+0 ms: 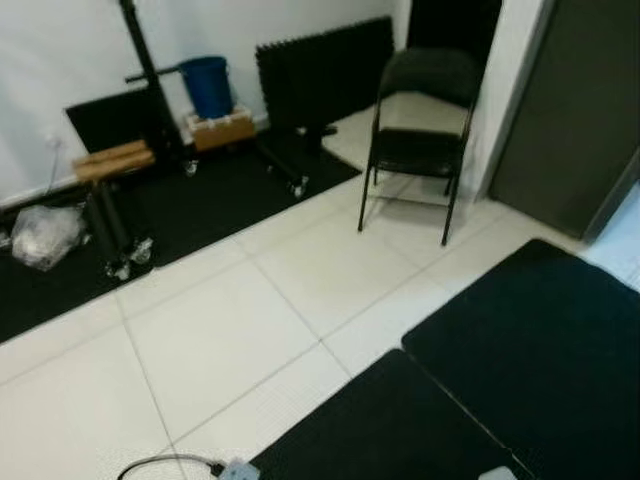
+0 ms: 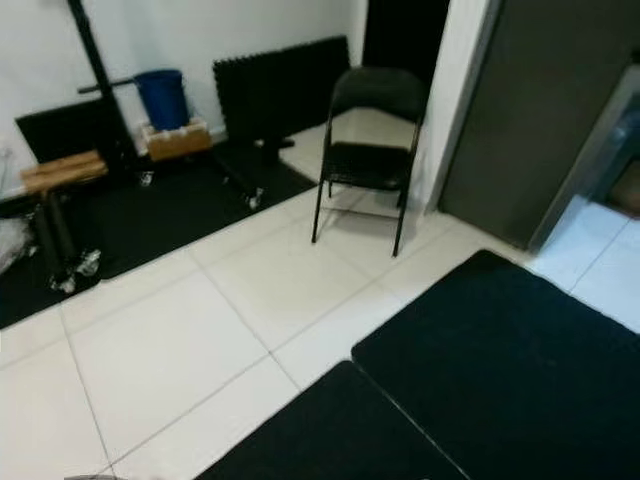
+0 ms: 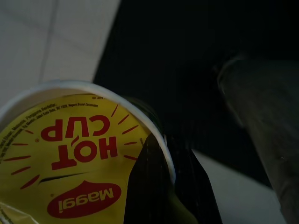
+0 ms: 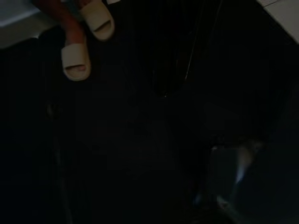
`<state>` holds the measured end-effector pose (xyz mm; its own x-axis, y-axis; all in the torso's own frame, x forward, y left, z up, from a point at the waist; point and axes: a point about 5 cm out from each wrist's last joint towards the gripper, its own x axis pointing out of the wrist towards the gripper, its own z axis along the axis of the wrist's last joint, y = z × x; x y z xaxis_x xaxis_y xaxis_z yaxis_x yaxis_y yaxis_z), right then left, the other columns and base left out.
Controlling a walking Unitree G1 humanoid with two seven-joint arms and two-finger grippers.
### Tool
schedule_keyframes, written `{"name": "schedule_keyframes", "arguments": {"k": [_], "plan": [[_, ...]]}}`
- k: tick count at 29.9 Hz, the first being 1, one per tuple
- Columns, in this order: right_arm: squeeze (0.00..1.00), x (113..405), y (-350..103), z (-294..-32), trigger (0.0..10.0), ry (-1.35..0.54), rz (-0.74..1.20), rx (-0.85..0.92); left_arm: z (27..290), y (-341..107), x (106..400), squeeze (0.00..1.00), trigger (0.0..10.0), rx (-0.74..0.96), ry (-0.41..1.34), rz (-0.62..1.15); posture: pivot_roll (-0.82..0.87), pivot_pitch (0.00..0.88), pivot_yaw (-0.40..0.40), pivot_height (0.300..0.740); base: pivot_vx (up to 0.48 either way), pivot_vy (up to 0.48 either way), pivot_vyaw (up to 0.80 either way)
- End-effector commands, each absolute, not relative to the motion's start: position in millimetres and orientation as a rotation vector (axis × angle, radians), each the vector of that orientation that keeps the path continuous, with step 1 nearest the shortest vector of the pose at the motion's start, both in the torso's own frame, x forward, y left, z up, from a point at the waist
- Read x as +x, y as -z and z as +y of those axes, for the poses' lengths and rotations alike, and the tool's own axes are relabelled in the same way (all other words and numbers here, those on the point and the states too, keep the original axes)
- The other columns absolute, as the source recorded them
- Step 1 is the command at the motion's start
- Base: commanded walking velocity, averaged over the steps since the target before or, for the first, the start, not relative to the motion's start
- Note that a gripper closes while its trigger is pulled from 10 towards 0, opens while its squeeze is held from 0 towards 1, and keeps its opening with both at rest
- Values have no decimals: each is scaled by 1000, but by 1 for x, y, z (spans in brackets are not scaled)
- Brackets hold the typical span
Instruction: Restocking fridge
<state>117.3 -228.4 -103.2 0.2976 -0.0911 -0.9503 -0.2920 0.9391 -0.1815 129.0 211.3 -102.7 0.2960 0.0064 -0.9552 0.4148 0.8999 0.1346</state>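
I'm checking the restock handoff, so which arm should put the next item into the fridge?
Probably the left. Its tool already holds the noodle cup, one finger across the lid. The right wrist view is dark, showing black mat and a person's slippers.

A noodle cup sits in the left hand, seen from the lid side. The lid is yellow with a white rim, printed in red with "HOT CUP" and a red "Maggi" badge, red rays fanning around the words. A black finger lies over the rim at the lid's edge. The cup hangs above dark matting and pale floor tiles
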Motion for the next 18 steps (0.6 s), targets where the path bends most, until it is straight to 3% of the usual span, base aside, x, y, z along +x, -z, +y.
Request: {"name": "schedule_keyframes", "arguments": {"k": [1, 18], "plan": [[0, 115, 105, -223, 10000, -157, 1278, -342, 211, 106, 118, 0, 10000, 396, 288, 1286, -11, 0, 13, 740, 0, 0, -775], [0, 114, 106, -222, 10000, -176, 1288, -350, 210, 107, 116, 0, 10000, 427, 318, 1287, -1, 0, 26, 740, 0, 0, -775]]}}
